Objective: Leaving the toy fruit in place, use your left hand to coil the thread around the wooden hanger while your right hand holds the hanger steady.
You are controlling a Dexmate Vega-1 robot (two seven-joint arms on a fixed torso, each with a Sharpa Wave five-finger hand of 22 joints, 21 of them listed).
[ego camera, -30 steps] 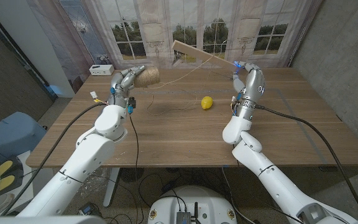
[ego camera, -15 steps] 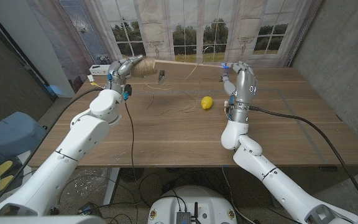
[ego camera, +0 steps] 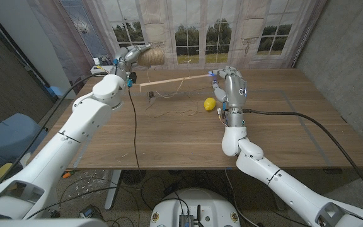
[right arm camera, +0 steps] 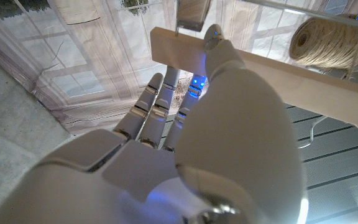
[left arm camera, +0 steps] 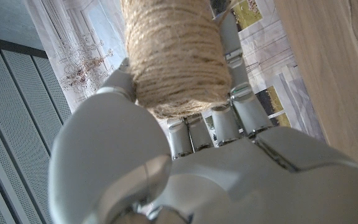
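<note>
Gripping one end of the wooden hanger bar (ego camera: 178, 80), the right robot hand (ego camera: 230, 88) stands upright over the tabletop (ego camera: 282, 135), fingers closed round the bar. In the right wrist view the thumb (right arm camera: 219, 53) lies across the bar's pale face, the other fingers (right arm camera: 157, 102) behind it.

Just beside that hand on the robot's left, a yellow toy lemon (ego camera: 210, 104) lies on the wood, apart from the bar.

Loose thread (ego camera: 180, 112) trails in thin loops on the tabletop, between the lemon and a small dark metal clip (ego camera: 150, 96) hanging under the bar.

From the right hand the bar runs across toward the robot's left, raised off the tabletop, roughly level.

Farther back, the left robot hand (ego camera: 131, 55) is lifted near the window curtain (ego camera: 169, 25), clasping a fat spool of jute twine (ego camera: 151, 57). In the left wrist view its fingers (left arm camera: 213, 121) wrap the spool's wound body.
</note>
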